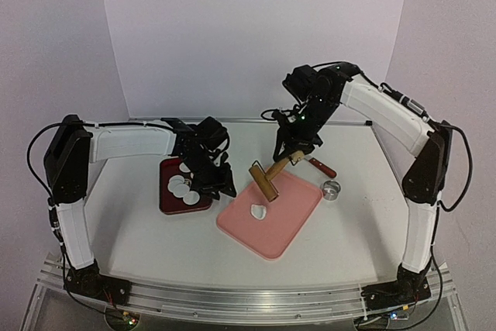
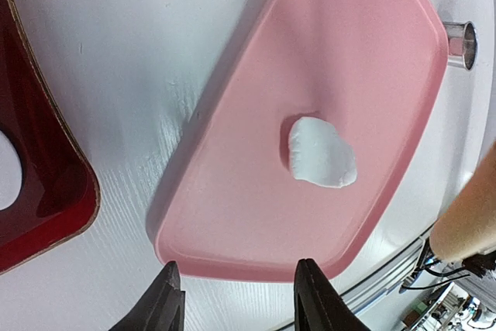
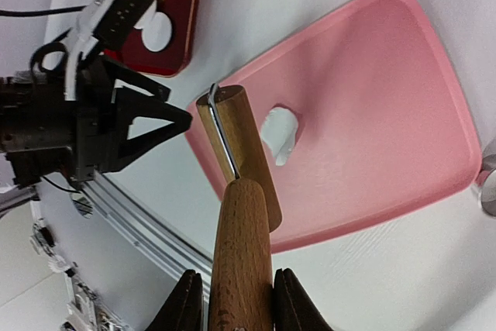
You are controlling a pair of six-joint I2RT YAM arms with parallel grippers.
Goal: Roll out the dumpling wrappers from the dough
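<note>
White dough (image 2: 322, 153) lies barely flattened mid pink tray (image 2: 232, 215), rolling I judge unfinished, while round wrappers (image 1: 180, 185) fill the red tray (image 1: 164, 203) nearer the tabletop's left edge; my left fingers (image 2: 167, 304) gape empty, my right fingers (image 3: 186, 304) grip the wooden roller (image 3: 249, 162).

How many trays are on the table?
2. The dark red square tray sits on the left; the pink rectangular plastic tray lies in the middle. None seems hidden.
</note>
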